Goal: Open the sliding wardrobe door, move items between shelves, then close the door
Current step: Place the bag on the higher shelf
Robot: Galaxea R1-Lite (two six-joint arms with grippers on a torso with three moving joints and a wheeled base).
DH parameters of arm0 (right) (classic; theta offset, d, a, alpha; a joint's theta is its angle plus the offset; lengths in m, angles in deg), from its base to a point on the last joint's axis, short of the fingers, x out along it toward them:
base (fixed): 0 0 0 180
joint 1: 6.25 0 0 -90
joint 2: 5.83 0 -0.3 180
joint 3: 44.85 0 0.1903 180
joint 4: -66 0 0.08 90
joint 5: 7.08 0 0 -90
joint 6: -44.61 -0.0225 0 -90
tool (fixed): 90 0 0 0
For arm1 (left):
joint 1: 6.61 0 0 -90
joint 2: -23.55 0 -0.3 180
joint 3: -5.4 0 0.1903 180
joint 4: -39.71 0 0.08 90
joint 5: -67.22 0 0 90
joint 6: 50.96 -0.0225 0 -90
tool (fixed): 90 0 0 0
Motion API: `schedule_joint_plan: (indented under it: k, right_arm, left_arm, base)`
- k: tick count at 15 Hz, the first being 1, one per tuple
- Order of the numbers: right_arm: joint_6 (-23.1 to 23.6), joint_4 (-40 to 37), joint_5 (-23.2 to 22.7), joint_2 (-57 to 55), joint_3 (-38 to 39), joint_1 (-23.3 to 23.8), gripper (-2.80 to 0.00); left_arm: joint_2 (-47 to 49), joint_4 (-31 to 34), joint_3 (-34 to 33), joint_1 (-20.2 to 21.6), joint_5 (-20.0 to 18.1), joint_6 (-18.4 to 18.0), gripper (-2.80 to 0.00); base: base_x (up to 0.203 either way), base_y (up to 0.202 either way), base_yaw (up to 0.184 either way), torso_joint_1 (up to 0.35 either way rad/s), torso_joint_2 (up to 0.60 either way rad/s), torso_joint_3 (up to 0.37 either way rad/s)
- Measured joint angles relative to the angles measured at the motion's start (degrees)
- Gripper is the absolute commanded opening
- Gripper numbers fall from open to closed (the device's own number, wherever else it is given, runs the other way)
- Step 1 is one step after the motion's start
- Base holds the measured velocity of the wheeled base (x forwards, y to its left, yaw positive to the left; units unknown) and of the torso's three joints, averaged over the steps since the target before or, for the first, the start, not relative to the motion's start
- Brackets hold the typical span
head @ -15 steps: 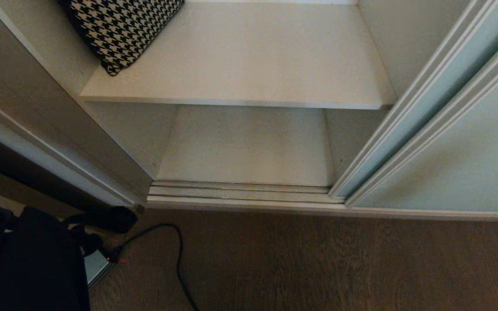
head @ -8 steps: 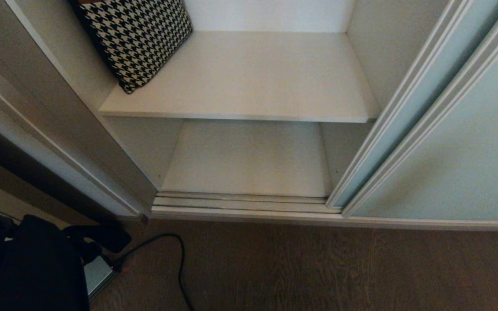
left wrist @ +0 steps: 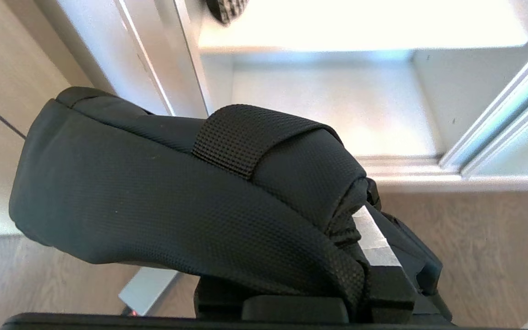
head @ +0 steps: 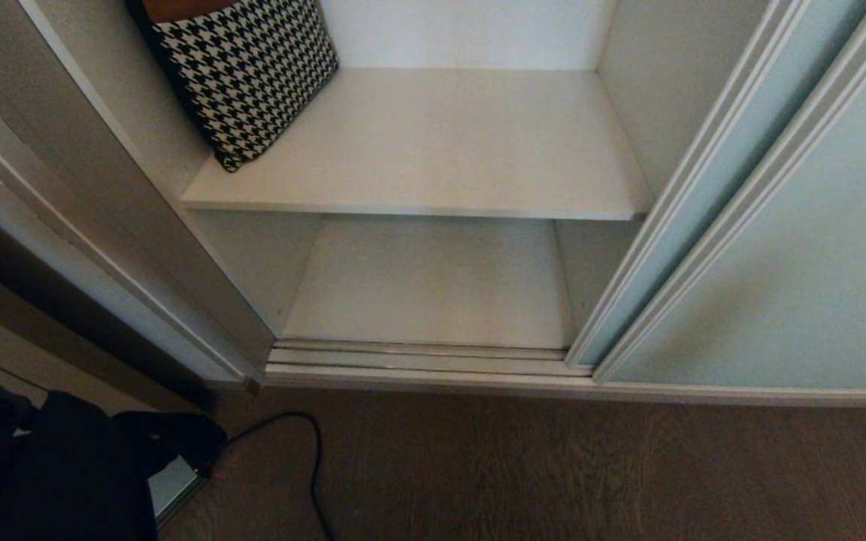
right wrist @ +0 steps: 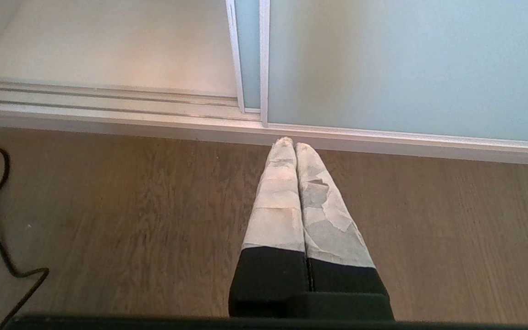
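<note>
Two shelves (head: 433, 143) are lying open before me, their thin front edges unobstructed, and the lower board (head: 425, 282) is running bare back from the floor track (head: 418, 361). A houndstooth cushion (head: 245, 75) is leaning in the upper shelf's left corner, leaving the rest of that board free. On my right the sliding wardrobe door (head: 801, 255) is standing pushed aside, its off-white frame edging the opening.

I am holding my left gripper (left wrist: 365, 256) low outside the wardrobe, left of the opening and above the wooden floor (head: 553, 466), its fingers closing narrowly on the black bag (left wrist: 163, 192) near a webbing strap (left wrist: 241, 137); the bag is hanging at my lower left. I am resting my right gripper (right wrist: 290, 143) over the floor near the door's bottom rail, taped fingers (right wrist: 275, 206) pressed together on nothing.

Compared with a second ago my view is tilting up: the upper shelf's back wall is now showing, and more of the cushion.
</note>
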Motion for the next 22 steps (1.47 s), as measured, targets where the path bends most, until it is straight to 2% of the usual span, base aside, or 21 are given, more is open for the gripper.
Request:
schedule_joint_plan:
  k: [3,12,20,22]
  right_arm:
    - [0.0,0.0,0.0,0.0,0.0,0.0,-2.8]
    - [0.0,0.0,0.0,0.0,0.0,0.0,-2.8]
    - [0.0,0.0,0.0,0.0,0.0,0.0,-2.8]
    - [0.0,0.0,0.0,0.0,0.0,0.0,-2.8]
  left_arm:
    - [-0.6,0.0,-0.5,0.0,-1.4,-0.2,-2.8]
    - [-1.2,0.0,-0.9,-0.1,-1.6,-0.8,-2.8]
    - [-1.3,-0.1,-1.7,-0.2,-1.6,-1.1,-2.8]
    - [-1.2,-0.1,-1.8,-0.2,-1.8,-1.1,-2.8]
  base:
    - [0.0,0.0,0.0,0.004,0.0,0.024]
    - [0.009,0.0,-0.001,0.0,0.0,0.001]
    - [0.19,0.0,0.001,0.004,0.0,0.005]
    - [0.06,0.0,0.002,0.004,0.0,0.0]
